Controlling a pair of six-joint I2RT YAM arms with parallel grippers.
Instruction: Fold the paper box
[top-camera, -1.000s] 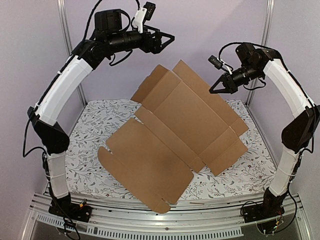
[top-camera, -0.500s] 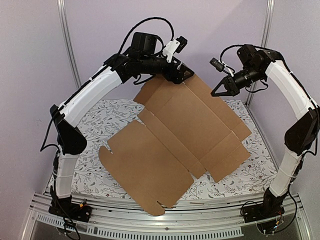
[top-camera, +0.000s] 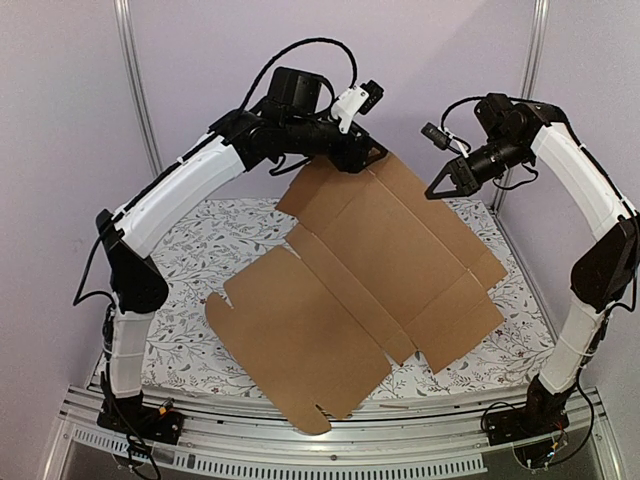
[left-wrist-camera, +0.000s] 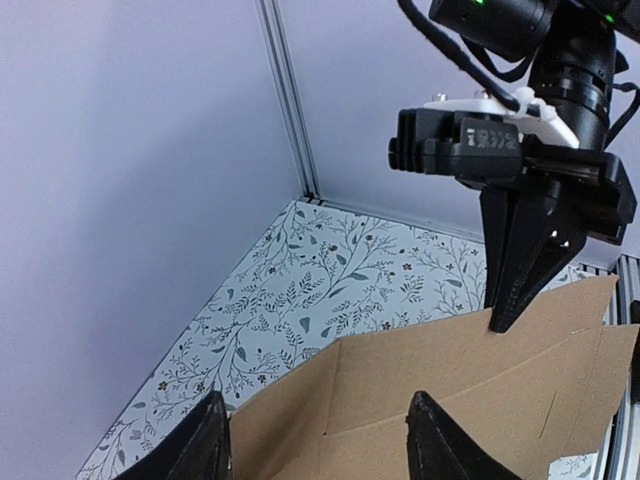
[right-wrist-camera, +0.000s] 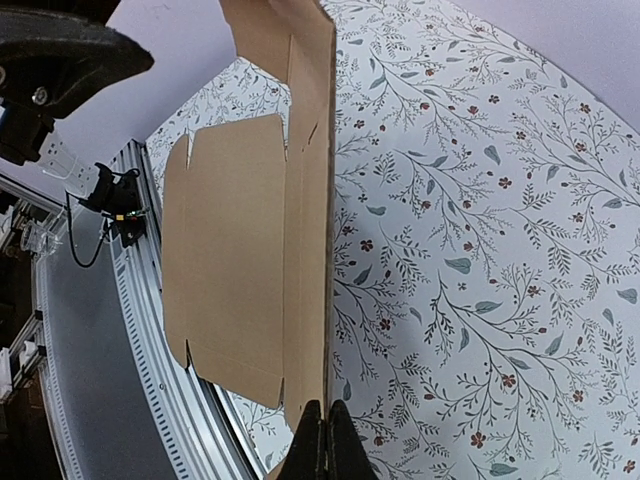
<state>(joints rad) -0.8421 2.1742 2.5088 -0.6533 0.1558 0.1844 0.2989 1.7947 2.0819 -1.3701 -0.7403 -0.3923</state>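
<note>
Brown paper box — probably grey-floral mat.

1 overhead view, 2 close wrist views, all sharing the paper box.

The left arm has swung down from high at the back-left and reached right, so the left tool now sits at the raised far edge of the box, its jaws narrower than before and straddling that edge. The box has sagged lower and slid slightly right. The right tool, pinching the far edge, has dipped a little.
</note>
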